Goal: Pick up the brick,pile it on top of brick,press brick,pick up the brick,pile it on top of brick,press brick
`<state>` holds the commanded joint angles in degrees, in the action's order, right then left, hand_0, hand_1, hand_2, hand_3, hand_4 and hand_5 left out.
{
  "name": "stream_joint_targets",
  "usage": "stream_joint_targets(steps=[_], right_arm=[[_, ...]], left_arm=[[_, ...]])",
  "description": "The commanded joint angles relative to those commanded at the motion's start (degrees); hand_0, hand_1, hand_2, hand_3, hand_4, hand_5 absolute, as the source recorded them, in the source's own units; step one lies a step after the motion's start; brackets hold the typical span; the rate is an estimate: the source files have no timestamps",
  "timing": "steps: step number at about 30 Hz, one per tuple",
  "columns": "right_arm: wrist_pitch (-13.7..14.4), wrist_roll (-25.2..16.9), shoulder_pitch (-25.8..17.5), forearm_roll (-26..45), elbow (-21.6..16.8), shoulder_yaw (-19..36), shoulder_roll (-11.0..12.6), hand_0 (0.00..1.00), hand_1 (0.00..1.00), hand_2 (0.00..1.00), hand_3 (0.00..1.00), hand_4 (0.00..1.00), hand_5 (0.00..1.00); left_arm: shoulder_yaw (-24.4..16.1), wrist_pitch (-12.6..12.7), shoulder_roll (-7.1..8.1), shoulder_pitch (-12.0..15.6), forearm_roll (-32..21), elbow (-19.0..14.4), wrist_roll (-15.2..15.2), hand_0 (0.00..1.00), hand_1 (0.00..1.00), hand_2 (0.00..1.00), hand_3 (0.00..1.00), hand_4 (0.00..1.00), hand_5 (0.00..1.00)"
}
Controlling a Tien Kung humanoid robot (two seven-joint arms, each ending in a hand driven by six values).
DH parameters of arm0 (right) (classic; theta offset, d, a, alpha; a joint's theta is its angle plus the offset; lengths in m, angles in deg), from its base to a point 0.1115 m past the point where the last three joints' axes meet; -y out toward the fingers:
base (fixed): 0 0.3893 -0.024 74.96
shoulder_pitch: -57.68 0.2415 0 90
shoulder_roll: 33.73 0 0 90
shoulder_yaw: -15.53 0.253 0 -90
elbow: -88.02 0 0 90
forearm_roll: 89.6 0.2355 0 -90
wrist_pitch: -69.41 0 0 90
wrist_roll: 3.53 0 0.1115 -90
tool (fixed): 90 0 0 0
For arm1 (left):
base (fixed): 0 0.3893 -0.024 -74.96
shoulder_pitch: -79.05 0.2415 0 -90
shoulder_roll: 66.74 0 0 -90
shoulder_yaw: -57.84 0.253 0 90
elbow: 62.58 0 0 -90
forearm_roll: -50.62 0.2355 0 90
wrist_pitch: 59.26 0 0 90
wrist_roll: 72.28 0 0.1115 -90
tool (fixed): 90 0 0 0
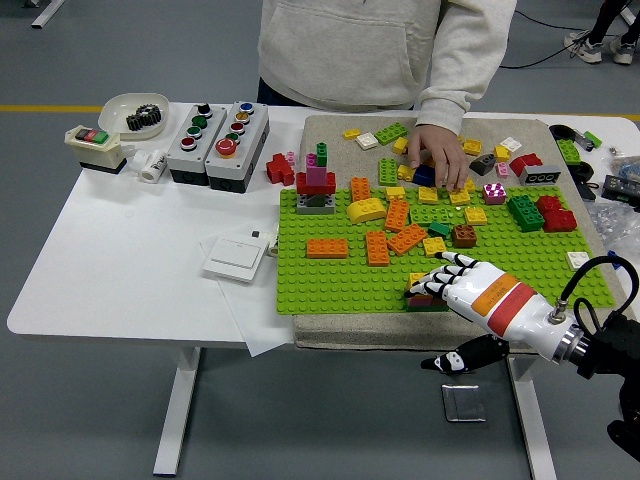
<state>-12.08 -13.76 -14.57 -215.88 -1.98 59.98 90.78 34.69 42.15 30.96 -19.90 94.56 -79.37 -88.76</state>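
A green baseplate (330, 280) lies on a grey mat and carries several loose bricks. Near its front edge stands a small stack of bricks (422, 297) with yellow, red and dark layers. My right hand (432, 277), white with black fingertips, lies on top of that stack with the fingers stretched out flat and holds nothing. Orange bricks (377, 247) and a yellow curved brick (366, 210) sit further back on the plate. A red and pink tower (316, 188) stands at the plate's back left. The left arm is out of view.
A person stands at the far side, with a hand (438, 150) resting on loose bricks by a blue brick (424, 176). Two button boxes (218, 130), a white bowl with a gear (135, 113) and a white switch plate (236, 257) are left of the plate.
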Motion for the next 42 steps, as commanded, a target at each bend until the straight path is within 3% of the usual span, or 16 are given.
stream_joint_targets(steps=[28,42], right_arm=[[-1.0,0.38,-0.15,-0.37,0.94,-0.62,-0.38,0.96,0.774,0.787,0.796,0.998,0.669],[2.05,-0.18,-0.22,1.15,-0.29,1.75,-0.54,0.963,0.788,0.797,0.811,0.998,0.671]], left_arm=[[0.42,0.14,-0.07,-0.29,-0.79,-0.03,0.19,0.69,0.728,0.743,0.596,0.687,0.662],[0.52,0.13,-0.04,-0.34,-1.0,-0.01,0.26,0.69,0.727,0.742,0.596,0.687,0.661]])
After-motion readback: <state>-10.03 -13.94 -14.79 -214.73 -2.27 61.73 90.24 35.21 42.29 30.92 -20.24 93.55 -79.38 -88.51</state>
